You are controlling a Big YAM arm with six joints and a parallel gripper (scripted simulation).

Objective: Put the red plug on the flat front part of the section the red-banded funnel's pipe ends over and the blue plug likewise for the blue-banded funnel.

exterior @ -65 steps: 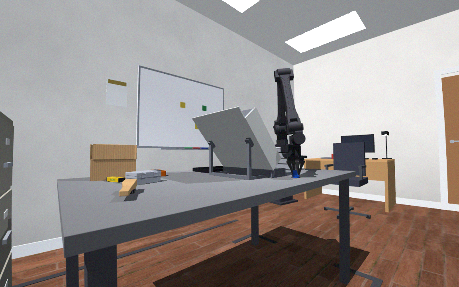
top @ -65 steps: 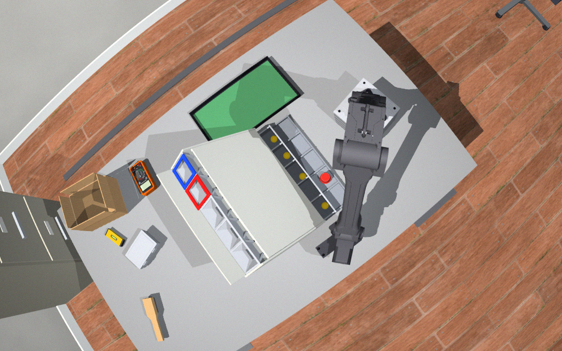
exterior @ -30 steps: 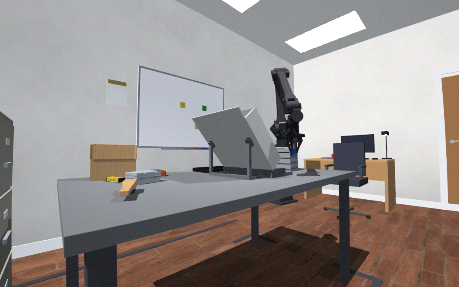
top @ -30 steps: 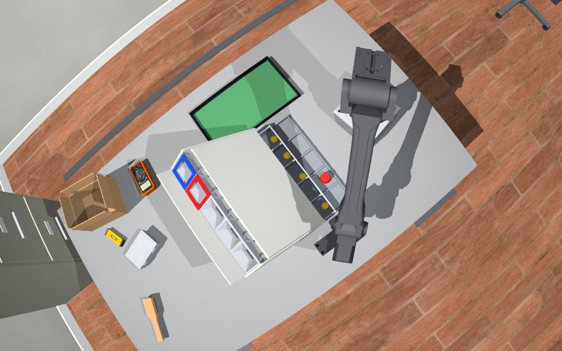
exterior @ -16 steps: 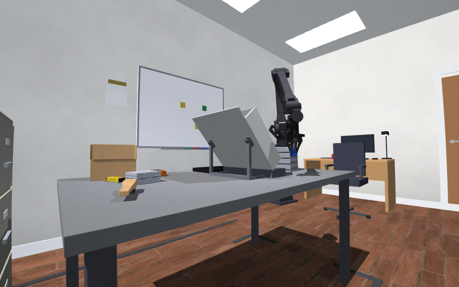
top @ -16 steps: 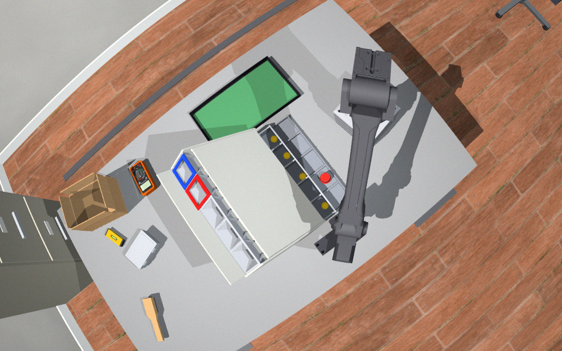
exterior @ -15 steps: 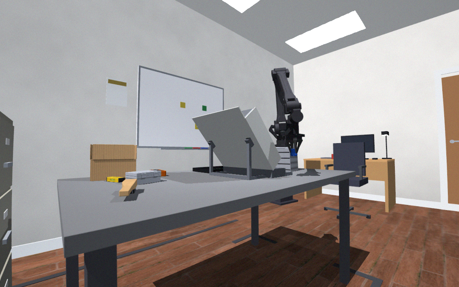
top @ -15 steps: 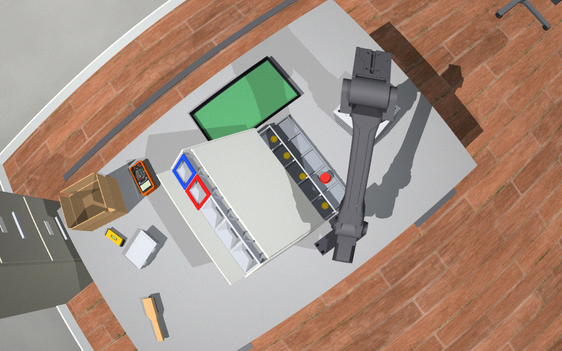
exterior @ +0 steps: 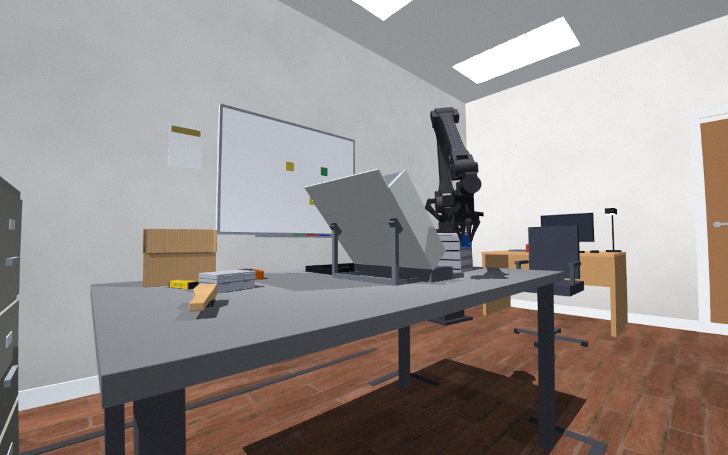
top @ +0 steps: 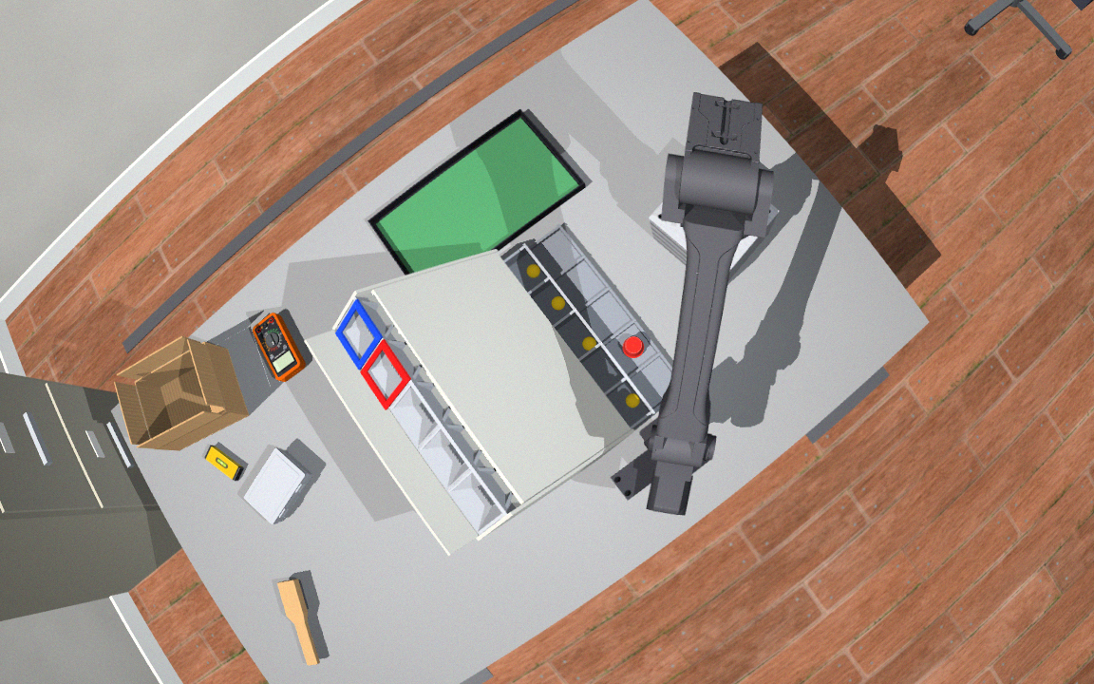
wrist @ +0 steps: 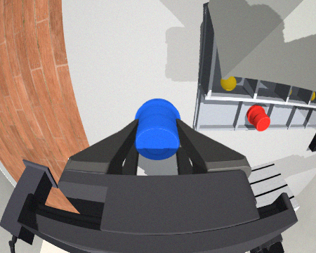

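Note:
My gripper (wrist: 157, 125) (exterior: 464, 239) is shut on the blue plug (wrist: 157, 131) (exterior: 466, 242) and holds it above the table, just off the near end of the row of sections (top: 651, 371) (wrist: 219, 114). In the top view my arm hides the gripper. The red plug (top: 633, 345) (wrist: 258, 117) stands on the flat front part of the second section from that end. Yellow marbles (top: 533, 271) (top: 631, 399) (wrist: 228, 83) lie in several sections. The blue-banded funnel (top: 357, 332) and red-banded funnel (top: 385, 373) sit at the top of the sloped cover (top: 482, 357).
A green tray (top: 482, 195) lies behind the cover. A cardboard box (top: 177, 390), a multimeter (top: 279, 344), a yellow level (top: 222, 459), a white case (top: 274, 484) and a wooden block (top: 300, 617) lie on the far side of the table. A filing cabinet (top: 15, 459) stands beyond.

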